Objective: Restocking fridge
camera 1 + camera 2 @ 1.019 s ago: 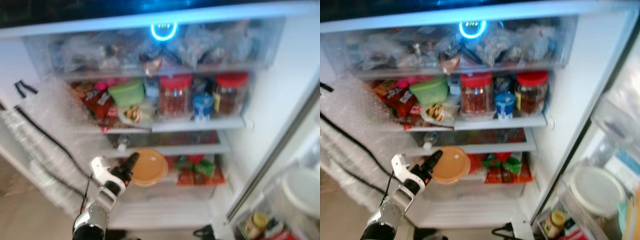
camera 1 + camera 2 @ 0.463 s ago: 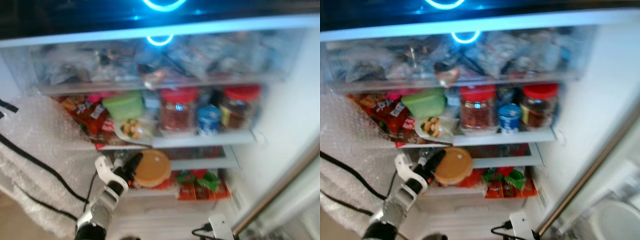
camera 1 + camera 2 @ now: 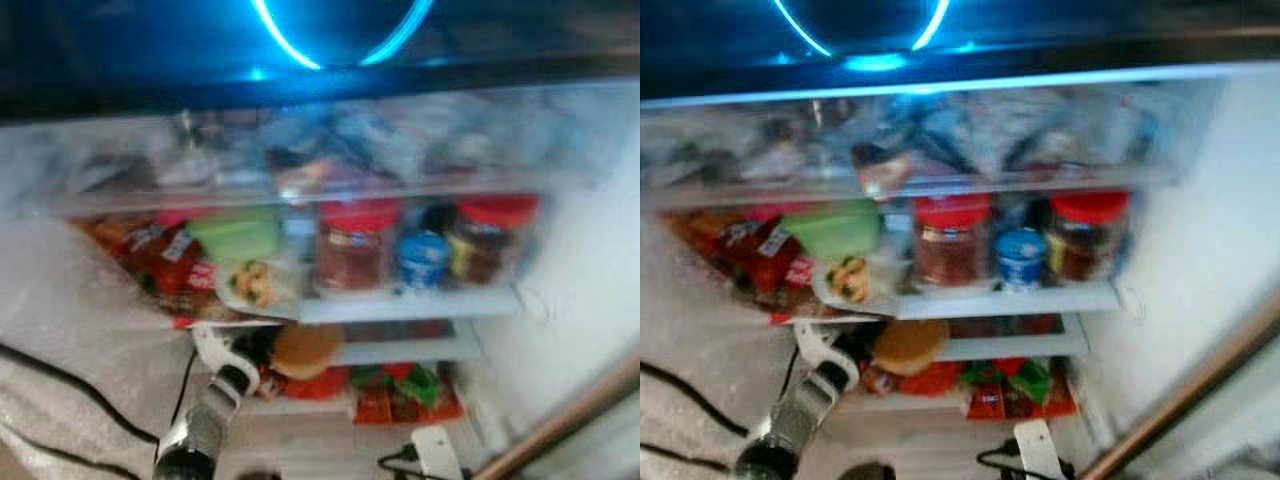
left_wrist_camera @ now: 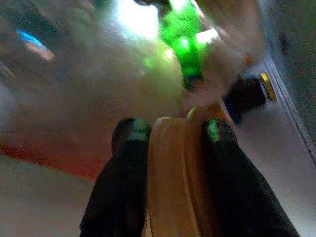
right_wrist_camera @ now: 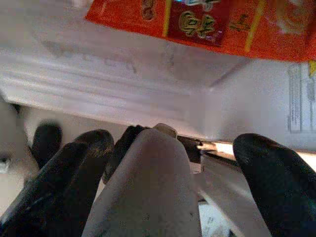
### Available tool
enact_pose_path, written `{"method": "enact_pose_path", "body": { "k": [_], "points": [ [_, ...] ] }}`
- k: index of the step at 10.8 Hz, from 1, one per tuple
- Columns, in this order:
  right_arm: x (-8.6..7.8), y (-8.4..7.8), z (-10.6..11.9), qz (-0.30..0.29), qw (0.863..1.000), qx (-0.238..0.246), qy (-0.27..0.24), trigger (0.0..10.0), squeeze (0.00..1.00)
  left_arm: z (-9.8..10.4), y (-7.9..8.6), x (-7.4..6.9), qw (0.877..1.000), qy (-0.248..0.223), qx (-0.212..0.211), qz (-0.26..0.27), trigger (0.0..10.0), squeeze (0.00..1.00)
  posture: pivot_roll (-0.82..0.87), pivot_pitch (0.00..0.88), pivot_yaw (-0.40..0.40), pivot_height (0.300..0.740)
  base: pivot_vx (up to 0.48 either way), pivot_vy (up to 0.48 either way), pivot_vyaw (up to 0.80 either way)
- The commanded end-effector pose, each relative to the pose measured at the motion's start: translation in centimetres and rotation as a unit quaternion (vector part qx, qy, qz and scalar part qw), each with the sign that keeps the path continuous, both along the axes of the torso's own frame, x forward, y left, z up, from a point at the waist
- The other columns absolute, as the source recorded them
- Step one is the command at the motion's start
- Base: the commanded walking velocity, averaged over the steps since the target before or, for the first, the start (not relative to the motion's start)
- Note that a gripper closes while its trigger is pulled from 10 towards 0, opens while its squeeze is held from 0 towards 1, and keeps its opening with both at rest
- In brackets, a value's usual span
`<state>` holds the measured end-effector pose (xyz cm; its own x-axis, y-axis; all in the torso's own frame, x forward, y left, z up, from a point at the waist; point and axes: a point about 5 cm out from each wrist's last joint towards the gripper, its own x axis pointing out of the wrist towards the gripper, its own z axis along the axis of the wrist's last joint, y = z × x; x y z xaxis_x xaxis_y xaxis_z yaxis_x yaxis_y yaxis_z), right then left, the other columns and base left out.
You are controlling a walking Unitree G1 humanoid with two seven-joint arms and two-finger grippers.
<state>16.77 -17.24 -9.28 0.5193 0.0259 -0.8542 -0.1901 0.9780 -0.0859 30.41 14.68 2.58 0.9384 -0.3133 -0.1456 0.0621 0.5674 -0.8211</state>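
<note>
Fridge (image 3: 560, 300) shelves crowded (blurred), left pincer (image 4: 170, 136) clamping tan container (image 3: 303, 350), red-lidded jars (image 3: 355, 245) above, right pincer (image 5: 163, 148) spread around white object (image 5: 148, 192).

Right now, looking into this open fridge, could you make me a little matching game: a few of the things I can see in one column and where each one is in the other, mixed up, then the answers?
Things:
1. tan round container
2. green tub
3. blue-lidded cup
4. red and green packets

Places:
A. between the two red-lidded jars
B. on the lowest shelf, under the jars
C. held in the left gripper, going in below the jar shelf
D. at the left of the jar shelf, above a plate of food

Pairs: 1-C, 2-D, 3-A, 4-B
</note>
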Motion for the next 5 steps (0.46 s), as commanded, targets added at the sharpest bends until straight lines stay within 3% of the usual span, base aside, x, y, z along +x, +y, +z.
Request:
{"method": "enact_pose_path", "body": {
  "k": [1, 5],
  "points": [
    [-0.2, 0.1, -0.1, 0.000, 1.000, 0.003, 0.005, 10.0, 0.00, 1.0, 1.2, 1.1, 0.999, -0.014, 0.001, 0.036, 10.0, 0.00, 0.00, 0.000, 0.032, 0.660, 0.000, 0.000, 0.00],
    [-0.3, 0.1, -0.1, 0.001, 1.000, 0.003, 0.005, 10.0, 0.00, 1.3, 1.1, 2.1, 0.999, -0.003, -0.006, 0.049, 10.0, 0.00, -0.01, 0.000, 0.038, 0.660, 0.000, 0.000, 0.00]
  ]
}}
